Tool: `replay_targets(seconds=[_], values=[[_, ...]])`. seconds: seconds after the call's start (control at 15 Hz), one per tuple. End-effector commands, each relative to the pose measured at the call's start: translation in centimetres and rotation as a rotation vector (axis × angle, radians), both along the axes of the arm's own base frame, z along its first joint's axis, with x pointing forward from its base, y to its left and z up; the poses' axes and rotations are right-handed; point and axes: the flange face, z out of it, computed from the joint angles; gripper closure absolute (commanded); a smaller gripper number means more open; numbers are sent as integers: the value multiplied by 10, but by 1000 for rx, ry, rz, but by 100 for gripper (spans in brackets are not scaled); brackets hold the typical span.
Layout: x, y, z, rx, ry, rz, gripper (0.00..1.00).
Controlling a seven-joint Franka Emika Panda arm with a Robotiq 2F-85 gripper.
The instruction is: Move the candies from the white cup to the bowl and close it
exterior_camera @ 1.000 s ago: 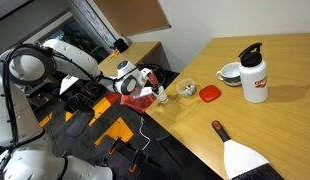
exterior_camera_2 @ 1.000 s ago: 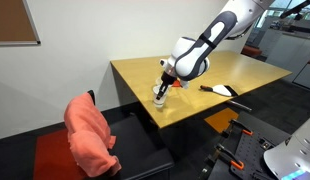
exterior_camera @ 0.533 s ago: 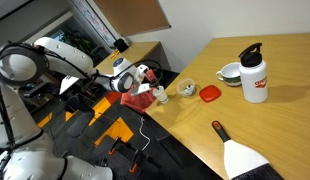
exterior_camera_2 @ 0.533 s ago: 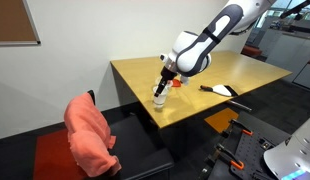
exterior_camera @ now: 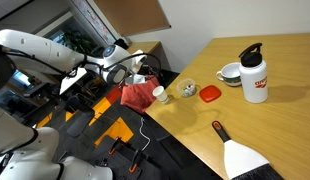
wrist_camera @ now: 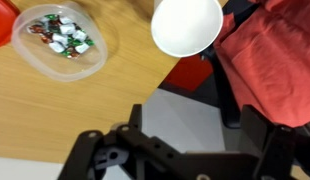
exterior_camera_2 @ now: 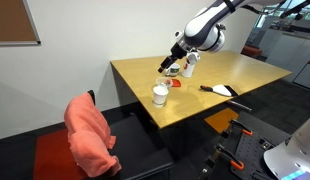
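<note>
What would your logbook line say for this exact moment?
white cup: upright, empty | gripper: open, holding nothing | bowl: candies inside | red lid: off, beside bowl

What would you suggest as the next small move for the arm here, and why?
Probably swing the gripper toward the red disc beside the bowl. The white cup stands empty near the table edge, the candies already lie in the bowl, and the bowl is uncovered; the disc looks like its lid. The gripper is open and holds nothing.
</note>
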Motion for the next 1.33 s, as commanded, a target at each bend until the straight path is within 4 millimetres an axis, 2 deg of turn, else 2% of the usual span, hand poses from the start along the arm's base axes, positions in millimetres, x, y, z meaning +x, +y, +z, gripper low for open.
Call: replay_targets(seconds=[0.0, 0.13, 0.27, 0.4, 0.6, 0.73, 0.87, 0.93, 1.27], values=[[11, -85, 26, 90, -61, -184, 0], [10, -144, 29, 126, -84, -307, 0], [5, -191, 26, 151, -75, -400, 0], [2, -225, 16, 180, -17, -456, 0], [4, -261, -1, 232, 95, -529, 0], [9, -274, -11, 252, 153, -569, 0], [16, -275, -18, 265, 186, -576, 0], [2, -277, -16, 248, 156, -562, 0], [4, -277, -22, 246, 165, -563, 0]])
